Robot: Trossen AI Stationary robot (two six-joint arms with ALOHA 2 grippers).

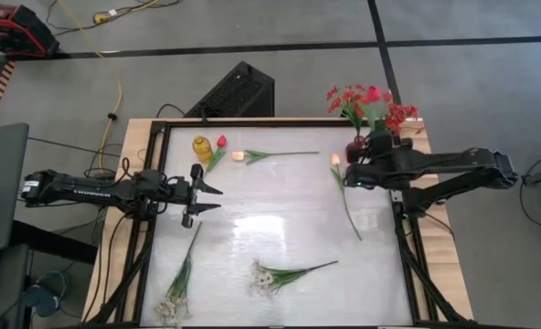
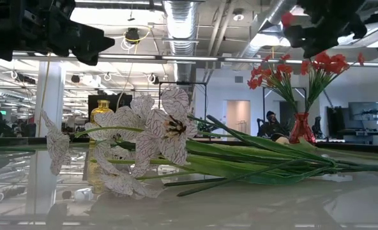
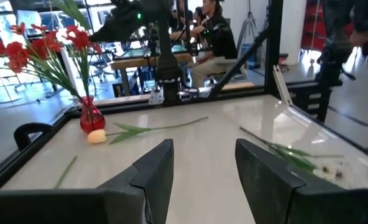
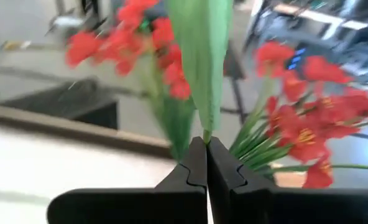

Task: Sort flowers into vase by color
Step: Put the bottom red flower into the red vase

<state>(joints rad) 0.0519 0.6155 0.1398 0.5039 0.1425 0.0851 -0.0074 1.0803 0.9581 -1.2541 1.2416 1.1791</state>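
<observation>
The right tool [image 1: 373,142] sits at the upper right of the high view, over the red vase [image 1: 355,146] at the far right corner of the surface [image 1: 280,219]. Its fingers are pressed together on a thin green stalk [image 4: 202,134] with a broad leaf rising from it; the red tulip bud [image 1: 375,94] above it seems to belong to that stem, though the view is too crowded with blossoms to be sure. Red blossom clusters [image 1: 403,116] already stand in the red vase.

The left tool [image 1: 206,198] hangs at the left middle of the high view, its fingers [image 3: 156,174] parted fairly wide with nothing between them.

A yellow vase [image 1: 202,149] stands at the upper left of the surface, with a red tulip [image 1: 220,143] lying just beside it. A cream tulip [image 1: 239,156] lies to its right, stalk pointing right. Another cream tulip [image 1: 335,160] lies near the right tool, its stalk running toward the lower right. Two white blossom sprays lie in the lower part: one [image 1: 172,306] at the lower left edge, one [image 1: 263,279] near the bottom centre.

A person [image 3: 218,37] sits in the room beyond the surface.
</observation>
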